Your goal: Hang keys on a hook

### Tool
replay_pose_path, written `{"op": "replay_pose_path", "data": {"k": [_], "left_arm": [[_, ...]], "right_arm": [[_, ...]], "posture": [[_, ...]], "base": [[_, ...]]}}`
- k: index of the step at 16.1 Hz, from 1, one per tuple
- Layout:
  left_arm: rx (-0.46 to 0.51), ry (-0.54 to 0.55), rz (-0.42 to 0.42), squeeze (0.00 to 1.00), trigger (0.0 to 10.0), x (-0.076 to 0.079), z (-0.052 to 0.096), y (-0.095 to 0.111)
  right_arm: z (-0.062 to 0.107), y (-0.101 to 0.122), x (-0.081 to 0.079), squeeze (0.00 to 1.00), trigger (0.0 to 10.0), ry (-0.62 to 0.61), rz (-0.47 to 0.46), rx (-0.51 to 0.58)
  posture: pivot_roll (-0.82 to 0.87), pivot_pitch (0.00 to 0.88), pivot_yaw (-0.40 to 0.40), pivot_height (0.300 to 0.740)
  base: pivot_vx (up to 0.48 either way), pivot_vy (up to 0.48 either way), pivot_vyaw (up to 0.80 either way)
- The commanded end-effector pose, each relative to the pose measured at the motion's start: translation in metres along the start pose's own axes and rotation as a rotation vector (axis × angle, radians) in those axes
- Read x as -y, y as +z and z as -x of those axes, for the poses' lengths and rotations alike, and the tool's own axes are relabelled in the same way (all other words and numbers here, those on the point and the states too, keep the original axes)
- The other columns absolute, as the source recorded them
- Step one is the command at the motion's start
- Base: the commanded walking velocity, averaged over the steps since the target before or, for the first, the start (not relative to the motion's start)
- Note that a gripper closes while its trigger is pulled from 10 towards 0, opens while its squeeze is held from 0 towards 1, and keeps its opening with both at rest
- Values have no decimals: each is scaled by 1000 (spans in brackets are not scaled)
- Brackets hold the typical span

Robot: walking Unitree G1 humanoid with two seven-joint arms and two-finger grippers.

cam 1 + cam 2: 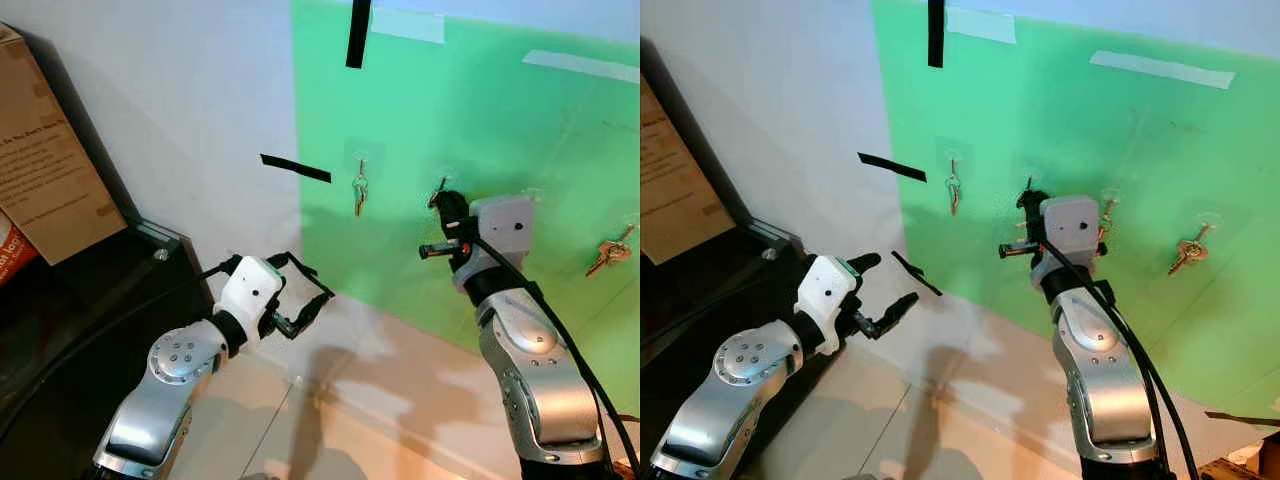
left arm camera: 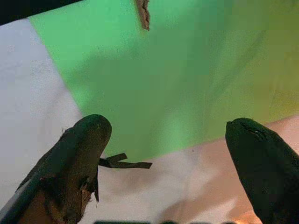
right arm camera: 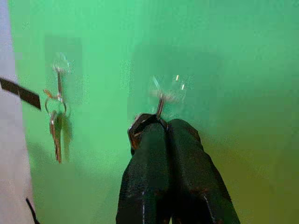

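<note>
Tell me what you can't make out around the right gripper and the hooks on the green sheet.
- Keys in the right gripper: right wrist view shows just a key ring; the shut fingers hide the rest.
- Whether the ring is on the middle hook: blurred.
- Hook behind the right wrist: its keys are hidden in the left eye view.
- Cardboard box print: too small; cut off by the left edge.

Small metal key ring (image 3: 138,129) pinched between black fingers (image 3: 149,154) near the middle of the right wrist picture, touching a thin clear hook (image 3: 161,100) stuck on the green wall just above.
</note>
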State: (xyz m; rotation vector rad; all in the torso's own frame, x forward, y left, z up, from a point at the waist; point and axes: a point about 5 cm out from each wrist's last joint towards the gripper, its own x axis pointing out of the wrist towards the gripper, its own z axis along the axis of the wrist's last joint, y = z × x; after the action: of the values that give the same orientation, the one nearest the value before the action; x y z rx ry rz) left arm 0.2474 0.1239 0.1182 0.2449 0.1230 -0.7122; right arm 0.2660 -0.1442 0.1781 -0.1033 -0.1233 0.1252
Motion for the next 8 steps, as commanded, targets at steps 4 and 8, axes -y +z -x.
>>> {"op": "replay_pose_path", "data": {"k": [4,8], "left_arm": [[0,-21,-6,102,10000,2,1,2],[-1,-27,-4,102,10000,3,0,2]], "right_arm": [[1,17,2,0,10000,-27,-18,97],[10,3,-10,0,10000,106,24,3]], "posture": [[-60,0,50,740],[-63,0,49,740]], "base": [[0,0,0],[0,0,0]]}}
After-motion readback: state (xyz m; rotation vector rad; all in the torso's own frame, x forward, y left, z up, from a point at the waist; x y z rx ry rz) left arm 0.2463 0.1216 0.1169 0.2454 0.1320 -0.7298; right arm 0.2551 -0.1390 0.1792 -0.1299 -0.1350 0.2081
